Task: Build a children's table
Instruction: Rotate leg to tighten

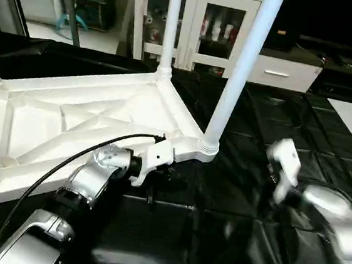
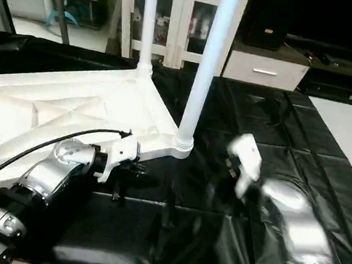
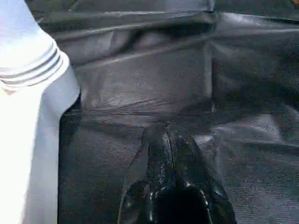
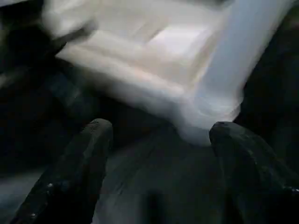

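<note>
Children's table (image 1: 89,116): white plastic top lying upside down, ribbed underside up, on a black sheet (image 1: 259,122) covering the surface, at 9 to 10 o'clock in the head views. Legs: one tube (image 1: 242,69) upright in the near corner socket at centre, another (image 1: 171,24) in the far corner at 12 o'clock. Left claw (image 3: 168,140): fingers pressed together, empty, just beside the near corner's edge. Right claw (image 4: 159,135): spread wide, empty, apart at 3 o'clock, facing the near leg's base. Background: white cabinet (image 1: 200,21) with glass doors at 12 o'clock.

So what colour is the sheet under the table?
Black and glossy; the sheet shows best in the left wrist view.
</note>
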### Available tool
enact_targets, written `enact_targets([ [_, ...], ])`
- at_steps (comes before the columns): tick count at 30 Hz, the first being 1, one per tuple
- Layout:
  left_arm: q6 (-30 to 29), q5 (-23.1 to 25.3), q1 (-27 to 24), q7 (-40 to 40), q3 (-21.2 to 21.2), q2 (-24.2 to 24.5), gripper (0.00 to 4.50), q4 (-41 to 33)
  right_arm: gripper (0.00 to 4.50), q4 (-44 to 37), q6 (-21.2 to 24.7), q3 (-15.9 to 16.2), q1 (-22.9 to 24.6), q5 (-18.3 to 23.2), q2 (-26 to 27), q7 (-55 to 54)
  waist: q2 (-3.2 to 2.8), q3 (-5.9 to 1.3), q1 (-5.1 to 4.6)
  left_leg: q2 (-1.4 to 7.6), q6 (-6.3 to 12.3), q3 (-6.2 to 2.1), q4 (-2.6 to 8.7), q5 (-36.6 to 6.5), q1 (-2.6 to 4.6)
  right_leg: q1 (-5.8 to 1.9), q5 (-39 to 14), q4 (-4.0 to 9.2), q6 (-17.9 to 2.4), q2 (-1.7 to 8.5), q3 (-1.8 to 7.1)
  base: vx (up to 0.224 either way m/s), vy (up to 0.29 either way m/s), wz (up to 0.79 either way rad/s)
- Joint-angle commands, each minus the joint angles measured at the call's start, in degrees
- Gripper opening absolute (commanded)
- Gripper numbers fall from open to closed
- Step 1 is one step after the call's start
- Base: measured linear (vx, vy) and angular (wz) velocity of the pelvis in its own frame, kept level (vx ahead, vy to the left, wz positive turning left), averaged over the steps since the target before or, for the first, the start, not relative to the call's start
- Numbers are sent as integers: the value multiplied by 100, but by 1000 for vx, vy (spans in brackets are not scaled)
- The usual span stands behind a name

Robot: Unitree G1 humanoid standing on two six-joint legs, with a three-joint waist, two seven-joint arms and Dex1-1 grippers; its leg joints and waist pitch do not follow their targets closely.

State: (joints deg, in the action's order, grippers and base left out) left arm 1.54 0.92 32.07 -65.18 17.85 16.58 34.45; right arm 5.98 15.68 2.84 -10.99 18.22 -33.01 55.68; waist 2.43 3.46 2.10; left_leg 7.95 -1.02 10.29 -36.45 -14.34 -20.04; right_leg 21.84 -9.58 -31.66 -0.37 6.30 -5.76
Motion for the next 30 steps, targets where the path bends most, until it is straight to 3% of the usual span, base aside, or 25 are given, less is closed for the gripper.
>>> enact_targets([
  [1,73,46,82,130,-24,-25,0,-194,358,154,-82,-132,-131,-73,-231,178,34,-258,-5,560,-232,-350,634,-2504,132,-125,-3627,515,-386,503,203,0,0,0],
  [3,150,41,107,343,-118,-83,0,-252,358,340,-169,-240,-226,-150,-274,91,32,-248,-15,552,-229,-351,622,-2516,133,-112,-3703,544,-368,510,181,0,0,0],
  [5,230,40,173,822,-311,-202,0,-311,358,520,-259,-398,-343,-242,-224,-158,28,-256,-55,553,-246,-376,599,-2565,108,-134,-3739,563,-335,504,84,0,0,0],
  [6,230,40,173,822,-311,-202,20,-311,358,520,-259,-398,-343,-242,-224,-158,16,-260,-54,568,-236,-378,605,-2620,125,-156,-3664,596,-274,518,14,0,0,0],
  [7,187,26,223,1003,-391,-242,32,-282,363,549,-244,-432,-365,-253,-203,-247,16,-260,-54,568,-236,-378,605,-2620,125,-156,-3664,596,-274,518,14,0,0,0],
  [9,-194,172,513,1803,-620,-287,40,-71,363,725,-234,-541,-453,-373,-61,-757,-19,-273,-79,595,-362,-409,639,-2790,90,-185,-3421,549,-260,499,-41,0,0,0],
  [13,-765,265,746,2285,-711,-331,79,133,363,586,-226,-443,-328,-334,45,-823,-31,-273,-74,572,-361,-408,612,-2748,102,-189,-3424,587,-175,550,-100,0,0,0],
  [15,-966,245,791,2287,-712,-363,91,194,363,515,-228,-400,-273,-329,79,-743,-25,-280,-49,579,-319,-388,620,-2547,87,-179,-3304,575,-258,571,-42,0,0,0],
  [16,-1107,251,817,2214,-662,-366,91,244,363,501,-243,-380,-259,-342,108,-714,-79,-290,-28,583,-315,-389,626,-2488,90,-177,-3168,545,-329,573,-22,0,0,0],
  [17,-1156,248,827,2154,-624,-367,116,282,363,502,-260,-371,-259,-347,114,-709,-57,-325,-27,604,-290,-378,658,-2239,33,-197,-2547,446,-568,551,39,0,0,0],
  [18,-1187,246,840,2141,-603,-373,123,315,363,510,-273,-364,-265,-354,121,-722,-103,-354,4,620,-264,-364,670,-1922,2,-209,-2009,353,-782,550,89,0,0,0],
  [19,-1187,246,840,2141,-603,-373,126,315,363,510,-273,-364,-265,-354,121,-722,-103,-354,4,620,-264,-364,670,-1922,2,-209,-2009,353,-782,550,89,50,6,0],
  [20,-1340,234,831,2005,-543,-363,128,313,363,491,-262,-365,-264,-331,126,-728,-105,-375,13,630,-227,-326,671,-1598,-7,-206,-1475,282,-1002,539,127,67,-3,3],
  [21,-1599,206,782,1717,-425,-324,136,228,363,463,-253,-366,-252,-307,122,-736,-87,-378,32,613,-120,-258,652,-1314,13,-182,-1147,236,-1222,515,157,67,-3,3],
  [23,-1738,172,737,1707,-427,-324,167,149,363,449,-250,-371,-235,-305,111,-726,-68,-387,59,580,-35,-201,619,-1151,43,-156,-1070,224,-1321,514,190,91,-24,9],
  [24,-1751,195,732,1678,-396,-301,167,140,363,446,-261,-367,-220,-319,101,-713,-20,-401,79,556,108,-167,573,-917,27,-149,-940,171,-1419,511,246,96,-32,10],
  [25,-1775,235,735,1684,-371,-282,169,144,363,439,-261,-367,-208,-328,97,-702,-11,-415,100,547,197,-149,549,-759,28,-144,-830,146,-1475,511,267,91,-39,5],
  [26,-1772,278,743,1684,-346,-263,172,168,363,437,-260,-363,-204,-336,97,-696,6,-462,121,547,423,-143,505,-248,-41,-196,-315,12,-1636,510,292,83,-40,-1],
  [27,-1819,257,742,1611,-333,-250,182,166,363,429,-246,-358,-200,-329,102,-684,-22,-476,159,551,671,-127,467,231,-33,-172,172,-63,-1797,486,286,83,-40,-1],
  [29,-1960,151,721,1498,-360,-251,207,90,363,421,-219,-350,-198,-316,108,-673,-7,-485,210,515,974,-79,398,623,-12,-132,610,-132,-1975,475,301,34,-19,1],
  [30,-1999,150,703,1429,-335,-218,209,14,363,416,-226,-318,-196,-329,103,-654,44,-493,227,504,1127,-72,371,763,-44,-143,681,-158,-2004,469,303,0,0,0],
])
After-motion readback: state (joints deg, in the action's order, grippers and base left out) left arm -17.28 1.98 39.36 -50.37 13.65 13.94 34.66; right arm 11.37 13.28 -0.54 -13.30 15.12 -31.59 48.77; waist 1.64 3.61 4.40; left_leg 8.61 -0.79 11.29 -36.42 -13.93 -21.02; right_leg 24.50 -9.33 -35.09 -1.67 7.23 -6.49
